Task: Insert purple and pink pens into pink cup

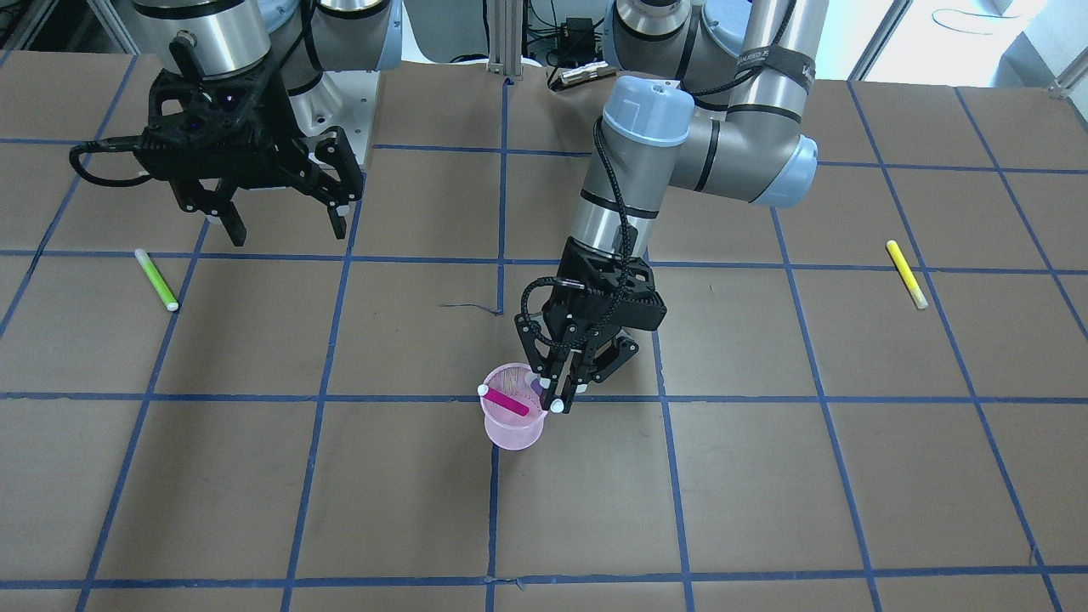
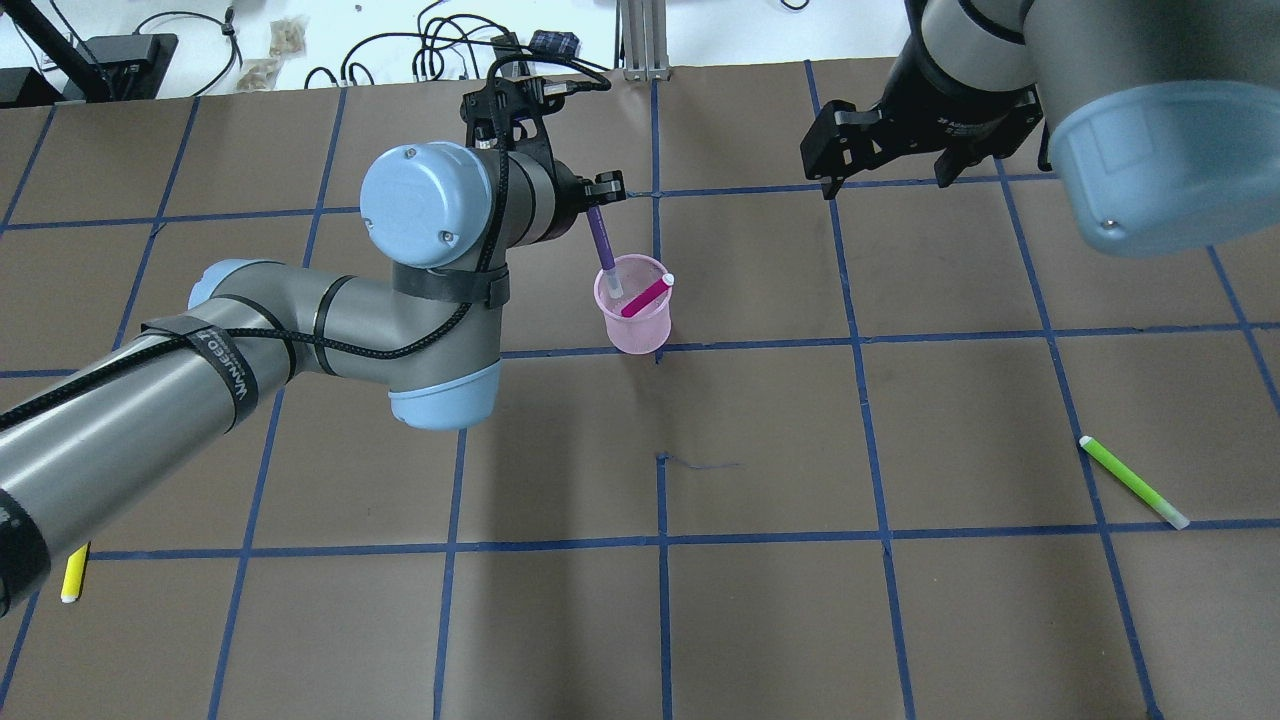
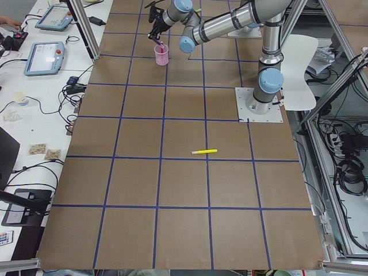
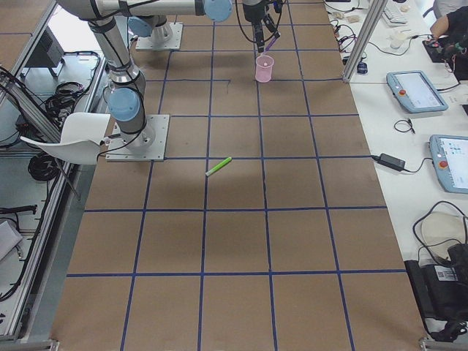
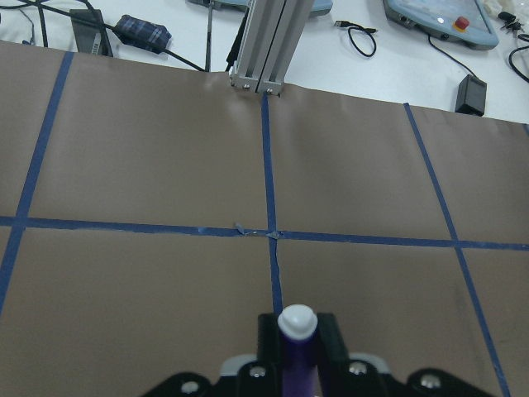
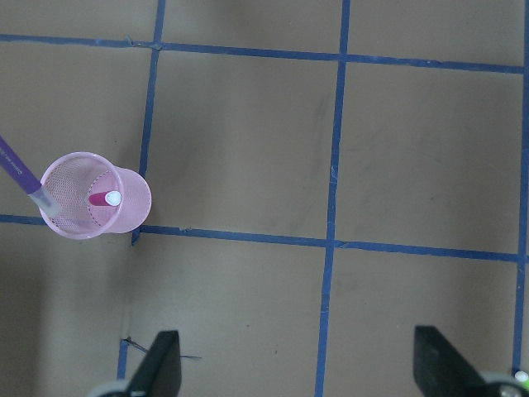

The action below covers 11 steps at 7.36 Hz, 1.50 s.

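- jaws of the left gripper (image 1: 557, 399) are pinched on the one purple pen (image 2: 603, 245), held tilted, its lower tip inside the one pink cup (image 2: 635, 335).
- the right gripper (image 1: 287, 231) is hung well apart, jaws spread.
- one pink pen (image 2: 645, 297) is leaned in the cup.
- one green pen (image 1: 156, 279) and one yellow pen (image 1: 906, 274) are laid on the table (image 1: 765, 476).

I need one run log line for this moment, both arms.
left gripper: shut on thin purple pen, lower end in pink mesh cup | right gripper: open, empty | pink white-capped pen: in cup
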{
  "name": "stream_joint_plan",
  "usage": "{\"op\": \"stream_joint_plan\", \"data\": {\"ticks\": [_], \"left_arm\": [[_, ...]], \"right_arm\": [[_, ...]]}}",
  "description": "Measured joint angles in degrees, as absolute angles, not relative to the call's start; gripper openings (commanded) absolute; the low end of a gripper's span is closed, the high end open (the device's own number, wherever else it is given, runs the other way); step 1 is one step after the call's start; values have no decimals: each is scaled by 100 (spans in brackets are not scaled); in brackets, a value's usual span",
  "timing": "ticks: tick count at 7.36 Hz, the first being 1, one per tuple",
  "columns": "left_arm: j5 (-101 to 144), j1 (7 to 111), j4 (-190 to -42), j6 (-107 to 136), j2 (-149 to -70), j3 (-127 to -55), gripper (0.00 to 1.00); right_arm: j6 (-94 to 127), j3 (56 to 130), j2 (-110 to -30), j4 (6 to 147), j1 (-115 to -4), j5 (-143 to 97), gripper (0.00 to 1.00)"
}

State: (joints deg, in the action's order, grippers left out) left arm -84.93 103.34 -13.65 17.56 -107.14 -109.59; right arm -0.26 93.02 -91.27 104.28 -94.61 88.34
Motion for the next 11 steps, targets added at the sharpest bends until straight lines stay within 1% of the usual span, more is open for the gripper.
{"op": "stream_joint_plan", "data": {"ticks": [3, 4, 5, 6, 7, 9, 10, 11], "left_arm": [[-8492, 10371, -1357, 1860, -10840, -10974, 1], [-8481, 10379, -1358, 1932, -10893, -10976, 37], [-8480, 10387, -1356, 1983, -10941, -10977, 56], [-8485, 10392, -1354, 2019, -10976, -10977, 64], [-8488, 10395, -1354, 2097, -10994, -10977, 66], [-8486, 10381, -1368, 2217, -10981, -10943, 88], [-8479, 10331, -1452, 2203, -10915, -10897, 92], [-8454, 10217, -1780, 2174, -10815, -10752, 93]], "right_arm": [[-43, 9314, -9127, 10397, -9448, 8870, 100], [-42, 9305, -9126, 10287, -9447, 8903, 100], [-40, 9283, -9131, 10089, -9451, 9001, 100], [-42, 9263, -9136, 9925, -9454, 9156, 100], [-43, 9265, -9141, 9846, -9456, 9257, 100], [-44, 9281, -9147, 9805, -9457, 9295, 100], [-44, 9281, -9149, 9802, -9457, 9298, 100], [-46, 9287, -9149, 9800, -9457, 9298, 100]]}}
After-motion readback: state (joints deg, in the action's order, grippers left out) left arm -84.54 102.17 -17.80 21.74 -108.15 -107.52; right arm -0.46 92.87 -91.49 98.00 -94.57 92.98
